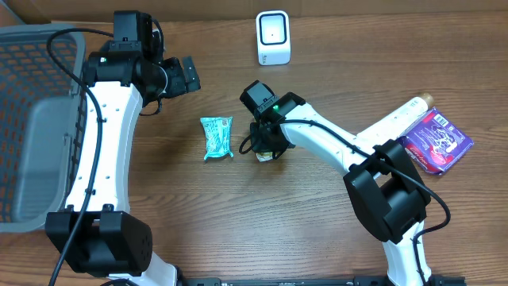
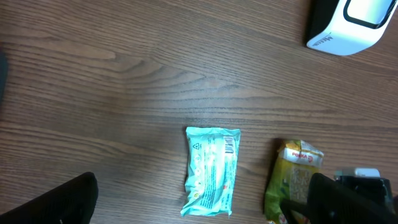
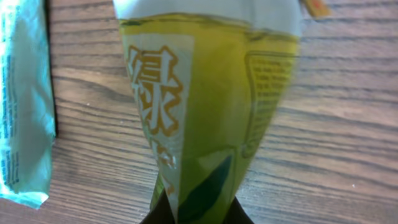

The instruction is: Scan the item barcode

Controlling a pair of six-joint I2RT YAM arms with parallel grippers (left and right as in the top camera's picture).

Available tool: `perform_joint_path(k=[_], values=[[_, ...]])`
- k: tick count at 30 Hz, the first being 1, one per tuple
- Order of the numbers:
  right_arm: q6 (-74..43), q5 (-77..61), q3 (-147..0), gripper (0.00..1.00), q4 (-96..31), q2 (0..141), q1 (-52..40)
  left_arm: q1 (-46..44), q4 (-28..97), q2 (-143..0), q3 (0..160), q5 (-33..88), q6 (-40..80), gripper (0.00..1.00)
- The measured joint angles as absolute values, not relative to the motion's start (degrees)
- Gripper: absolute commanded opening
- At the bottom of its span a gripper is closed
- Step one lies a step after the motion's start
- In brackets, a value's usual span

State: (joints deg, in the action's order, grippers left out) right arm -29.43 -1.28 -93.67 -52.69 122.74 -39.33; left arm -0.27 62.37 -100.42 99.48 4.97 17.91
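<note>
Right wrist shows right tool [image 3: 194, 215] clamped on green packet [image 3: 208, 112]; overhead adds left tool [image 1: 190, 75] spread wide.

Only one character reads clearly.
The green packet [image 3: 211, 112] carries a large gold-outlined Chinese character, 绿, beside a panel of print too fine to read. The teal packet [image 2: 211, 171] shows a barcode and a small triangle mark. The grey lettering on the white scanner [image 2: 345, 25] is too blurred to read.

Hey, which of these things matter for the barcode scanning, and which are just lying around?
For the job: green packet, held by the right gripper; white scanner.
Lying about: teal packet; purple packet; pale bottle; grey basket.
</note>
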Motion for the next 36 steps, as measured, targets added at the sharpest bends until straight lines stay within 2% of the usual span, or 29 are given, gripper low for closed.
perform_joint_path(k=[5,12,15,19,24,26,29,36], values=[[-23.2,-9.5,-93.7,0.04,-52.1,122.7,-38.4,-0.3,62.4,-100.4,99.5,5.0,17.9,1.0],[-12.2,-32.1,-93.1,0.04,-49.3,123.2,-36.1,-0.3,62.4,-100.4,99.5,5.0,17.9,1.0],[-10.9,-35.6,-92.2,0.06,-47.9,123.2,-34.3,-0.3,62.4,-100.4,99.5,5.0,17.9,1.0],[-12.5,-33.0,-89.8,0.2,-48.1,123.3,-31.9,-0.3,62.4,-100.4,99.5,5.0,17.9,0.99],[-14.6,-26.3,-89.0,0.57,-50.8,123.4,-30.7,-0.3,62.4,-100.4,99.5,5.0,17.9,1.0],[-14.8,-23.2,-89.0,0.64,-52.0,123.4,-30.7,-0.3,62.4,-100.4,99.5,5.0,17.9,1.0],[-14.9,-19.4,-89.4,0.69,-53.3,123.0,-30.7,-0.3,62.4,-100.4,99.5,5.0,17.9,1.0],[-14.5,-8.1,-92.1,0.7,-58.8,122.1,-30.1,-0.3,62.4,-100.4,99.5,5.0,17.9,1.0]])
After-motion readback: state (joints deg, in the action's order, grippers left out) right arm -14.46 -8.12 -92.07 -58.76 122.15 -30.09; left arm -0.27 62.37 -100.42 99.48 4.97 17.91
